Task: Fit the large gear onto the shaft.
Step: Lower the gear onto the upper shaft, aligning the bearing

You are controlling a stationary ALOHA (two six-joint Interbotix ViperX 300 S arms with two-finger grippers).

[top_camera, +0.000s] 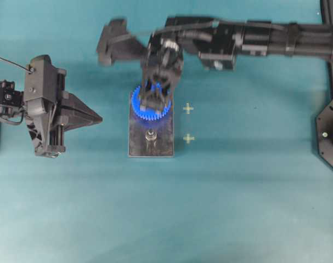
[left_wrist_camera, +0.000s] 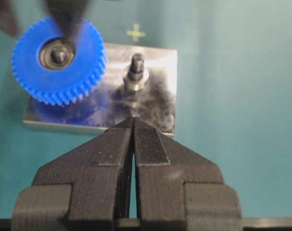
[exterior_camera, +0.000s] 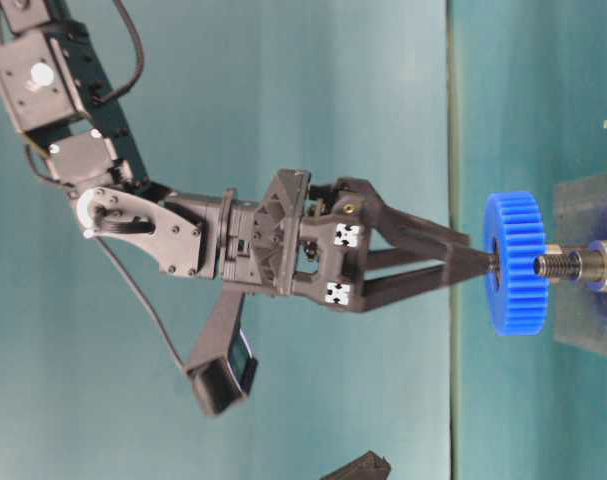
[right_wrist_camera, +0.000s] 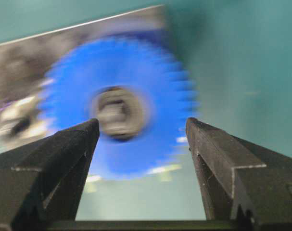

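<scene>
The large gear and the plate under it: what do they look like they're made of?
The large gear: seemingly plastic, uniform matte bright blue, with a darker metallic-looking hub. The plate: likely metal, dark grey and glossy, mirroring the gear's blue.

large gear (top_camera: 150,104) on plate (top_camera: 150,148) over one peg, second peg (top_camera: 150,135) beside it
</scene>
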